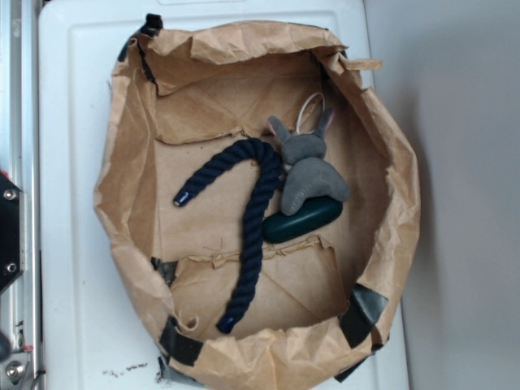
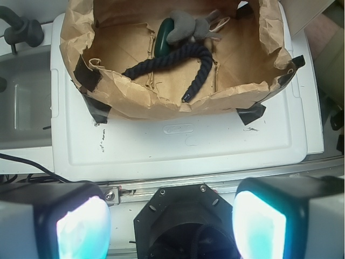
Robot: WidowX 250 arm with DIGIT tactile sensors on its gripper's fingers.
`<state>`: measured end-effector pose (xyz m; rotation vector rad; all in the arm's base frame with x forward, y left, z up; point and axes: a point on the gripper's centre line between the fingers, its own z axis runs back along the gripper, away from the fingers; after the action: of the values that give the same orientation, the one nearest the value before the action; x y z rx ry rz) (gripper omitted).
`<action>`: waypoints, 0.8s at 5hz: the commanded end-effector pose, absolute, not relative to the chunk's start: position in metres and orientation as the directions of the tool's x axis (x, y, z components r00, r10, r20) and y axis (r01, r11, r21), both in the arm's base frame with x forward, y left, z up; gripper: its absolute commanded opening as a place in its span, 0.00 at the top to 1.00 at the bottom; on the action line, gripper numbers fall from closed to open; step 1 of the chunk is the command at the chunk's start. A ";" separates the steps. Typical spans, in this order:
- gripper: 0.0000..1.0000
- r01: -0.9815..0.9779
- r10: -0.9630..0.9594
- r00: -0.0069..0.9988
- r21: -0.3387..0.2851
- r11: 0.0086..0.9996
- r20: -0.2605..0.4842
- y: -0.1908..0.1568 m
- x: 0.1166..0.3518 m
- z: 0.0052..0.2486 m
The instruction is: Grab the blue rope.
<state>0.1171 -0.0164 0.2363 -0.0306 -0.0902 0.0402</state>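
The blue rope [image 1: 255, 213] is a thick twisted navy cord bent in a hook, lying on the floor of a brown paper bag [image 1: 130, 195]. In the wrist view the blue rope [image 2: 178, 59] shows far off inside the bag [image 2: 161, 100]. My gripper [image 2: 170, 224] is open, its two pale pads far apart at the bottom of the wrist view, with nothing between them. It hangs over the robot's base, well short of the bag. The gripper does not show in the exterior view.
A grey plush toy [image 1: 309, 166] and a dark green oval object [image 1: 302, 220] lie against the rope's bend. The bag has tall crumpled walls with black tape patches [image 1: 364, 313]. It rests on a white tray [image 1: 73, 162]. A metal rail [image 1: 20, 97] runs along the left.
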 end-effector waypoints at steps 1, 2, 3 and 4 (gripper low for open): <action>0.00 -0.039 0.042 0.995 -0.032 0.999 0.089 -0.016 0.117 0.236; 0.00 -0.091 0.095 0.991 -0.042 0.995 0.094 -0.034 0.135 0.228; 0.00 -0.122 0.125 0.988 -0.043 0.992 0.085 -0.040 0.144 0.219; 0.00 -0.155 0.159 0.982 -0.048 0.987 0.100 -0.043 0.157 0.207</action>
<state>0.1564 -0.0394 0.1999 -0.0273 -0.0783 0.1763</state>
